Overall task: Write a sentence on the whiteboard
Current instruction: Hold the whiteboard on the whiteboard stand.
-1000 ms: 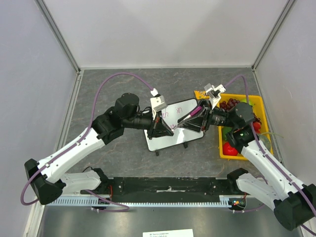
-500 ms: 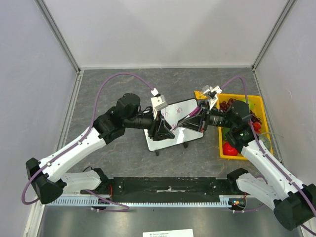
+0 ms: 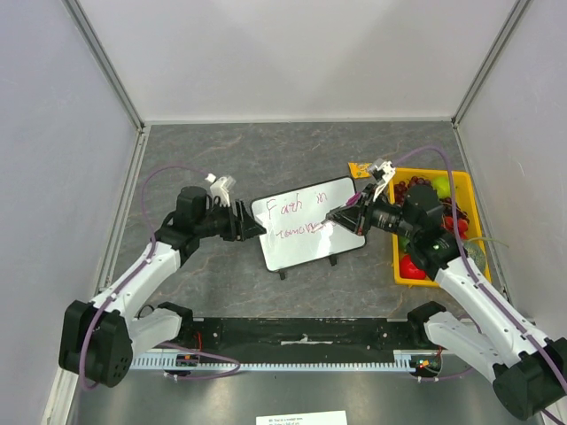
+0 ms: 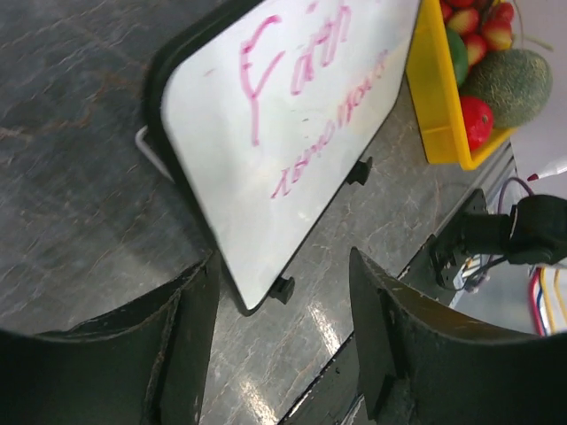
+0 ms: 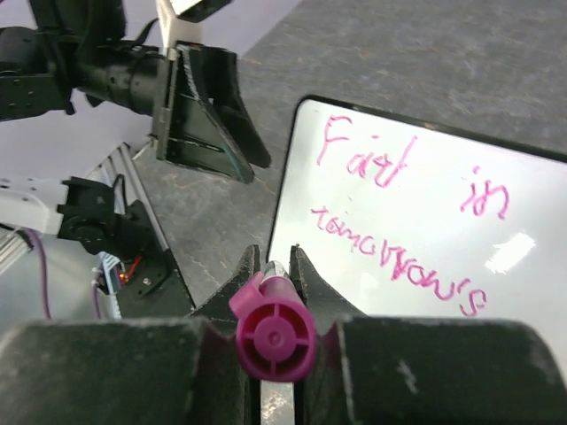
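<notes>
Evidently the left arm has just let go: a second ago its left pincer (image 3: 251, 229) sat shut high over the near-left part of the small white rectangular whiteboard with the thin black frame (image 3: 306, 250). Now it has drawn back toward 9 o'clock and hangs just off the board's left edge, jaws well apart with nothing between them. With that arm out of the way, the pink handwritten sentence (image 3: 285, 211) is uncovered and reads "Faith in" above "tomorrow's", so I judge the writing well along, with perhaps a last line to come. The board lies in the middle of the grey marbled desk (image 3: 221, 159), a little right of centre, face up. Its long axis runs from about 9 to 3 o'clock, the right end tipped slightly toward 2, with the lettering's tops pointing toward 12 and its black feet on the 6 o'clock edge. At the board's right edge, the right pincer (image 3: 353, 215) is clamped on a magenta marker pen (image 5: 273, 339), tip near the second line's end.
</notes>
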